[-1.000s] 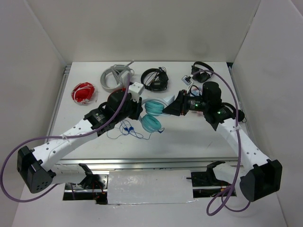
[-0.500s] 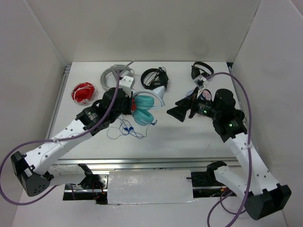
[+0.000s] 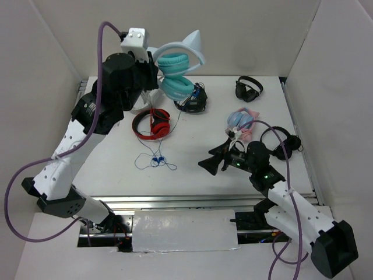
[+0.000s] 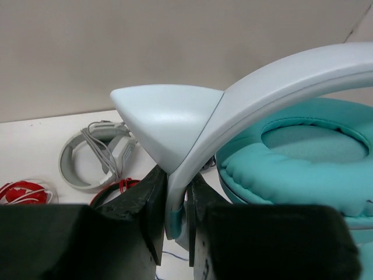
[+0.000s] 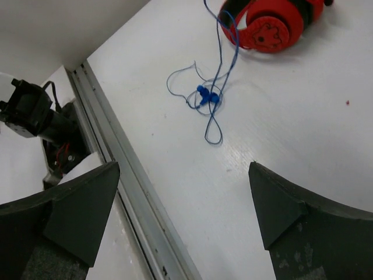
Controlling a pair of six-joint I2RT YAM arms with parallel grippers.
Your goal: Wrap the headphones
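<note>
holding headphones (image 3: pixel 176 87) aloft, band clamped in left hand (image 4: pixel 178 224), cable (image 5: pixel 205 98) dangling to the bench (image 3: pixel 198 146). with right hand (image 5: pixel 183 216) spread wide, empty, to one side of the loose end. next, likely: pinch cable, wind round band.

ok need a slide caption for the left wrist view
Left gripper shut on the white band of the teal headphones, just below its pointed ear; grey headphones lie behind.

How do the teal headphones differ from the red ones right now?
The teal headphones hang in the air, the left gripper clamped on their band; the red headphones lie on the table. The teal pair has a white band with pointed ears; the red pair's band is red and black. Both are over-ear.
</note>
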